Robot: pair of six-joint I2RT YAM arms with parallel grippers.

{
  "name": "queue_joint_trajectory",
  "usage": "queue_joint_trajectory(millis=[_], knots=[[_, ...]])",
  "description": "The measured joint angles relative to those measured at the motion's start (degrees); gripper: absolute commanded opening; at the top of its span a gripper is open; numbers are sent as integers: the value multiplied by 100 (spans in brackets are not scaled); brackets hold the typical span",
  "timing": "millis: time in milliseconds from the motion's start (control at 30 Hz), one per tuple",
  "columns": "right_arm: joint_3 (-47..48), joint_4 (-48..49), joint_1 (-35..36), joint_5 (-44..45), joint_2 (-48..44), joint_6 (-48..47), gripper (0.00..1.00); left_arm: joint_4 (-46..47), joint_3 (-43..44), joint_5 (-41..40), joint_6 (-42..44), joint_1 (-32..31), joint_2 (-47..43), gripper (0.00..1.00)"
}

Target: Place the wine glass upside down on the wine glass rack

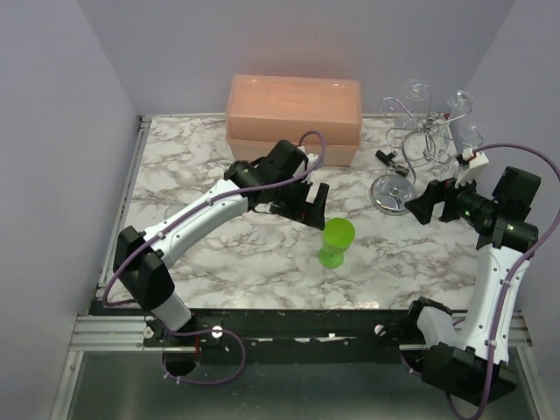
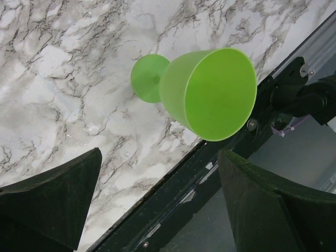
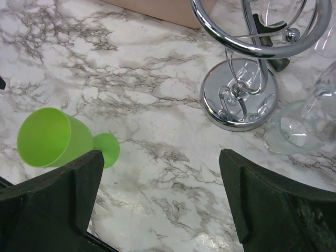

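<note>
A lime green wine glass point(image 1: 336, 242) stands upright on the marble table, near the front middle. It also shows in the left wrist view point(image 2: 210, 92) and the right wrist view point(image 3: 52, 139). The silver wire wine glass rack point(image 1: 409, 153) stands at the back right on its round shiny base point(image 3: 240, 102). My left gripper point(image 1: 311, 208) is open and empty, just behind and left of the green glass, apart from it point(image 2: 157, 210). My right gripper point(image 1: 416, 205) is open and empty, right beside the rack's base point(image 3: 157, 205).
A peach plastic box point(image 1: 293, 118) sits at the back middle. Clear wine glasses point(image 1: 459, 103) hang on the rack; one shows in the right wrist view point(image 3: 296, 128). A small black object point(image 1: 385, 157) lies by the rack. The table's black front edge point(image 2: 173, 199) is close.
</note>
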Motion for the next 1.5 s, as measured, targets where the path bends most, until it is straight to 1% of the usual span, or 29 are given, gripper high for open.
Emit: queue_joint_trajectory(millis=[33,133,167,200,267,333,433,467,500,567,667,700,800,833,867,1033,1100,1200,1333,1400,1433,1500], knots=[[-2,-11,0,-9,0,-33,100,-9,4,-7,0,-9,24,91],[-17,-31,0,-50,2,-96,100,-68,83,-63,0,-37,153,85],[-20,-39,0,-63,2,-109,100,-76,120,-85,0,-52,210,84],[-22,-46,0,-68,2,-125,100,-85,157,-94,0,-63,260,80],[-24,-61,0,-83,2,-149,100,-109,245,-103,-2,-90,358,78],[-28,-70,0,-92,9,-170,100,-136,334,-103,-9,-118,435,68],[-33,-74,0,-111,24,-190,100,-166,520,-103,-31,-205,553,50],[-39,-76,0,-118,28,-192,100,-170,595,-101,-37,-249,616,45],[-39,-79,0,-125,31,-192,100,-170,656,-96,-39,-278,682,42],[-39,-79,0,-133,42,-192,100,-164,704,-96,-28,-302,789,42],[-46,-79,0,-144,50,-192,100,-201,730,-90,-7,-337,1021,33],[-50,-79,0,-151,52,-192,100,-219,732,-90,7,-341,1086,29],[-70,-79,0,-177,55,-190,100,-306,750,-87,50,-350,1246,6],[-74,-79,0,-186,57,-190,100,-339,761,-87,72,-348,1281,1],[-74,-79,0,-195,57,-190,100,-365,782,-90,96,-352,1305,0],[-74,-79,0,-258,57,-192,100,-428,835,-166,240,-378,1325,0],[-74,-92,0,-339,57,-232,100,-267,629,-234,280,-382,1198,0],[-57,-221,0,-566,72,-404,100,103,-87,-254,286,-315,629,0],[-13,-487,0,-892,205,-662,98,1036,-1257,-48,42,90,-570,0],[59,-647,0,-1036,343,-802,98,1742,-1856,74,-199,345,-1178,0],[118,-763,2,-1137,444,-901,98,2275,-2267,85,-352,494,-1578,0],[184,-907,2,-1244,553,-1058,97,2889,-2680,90,-549,555,-1952,0]])
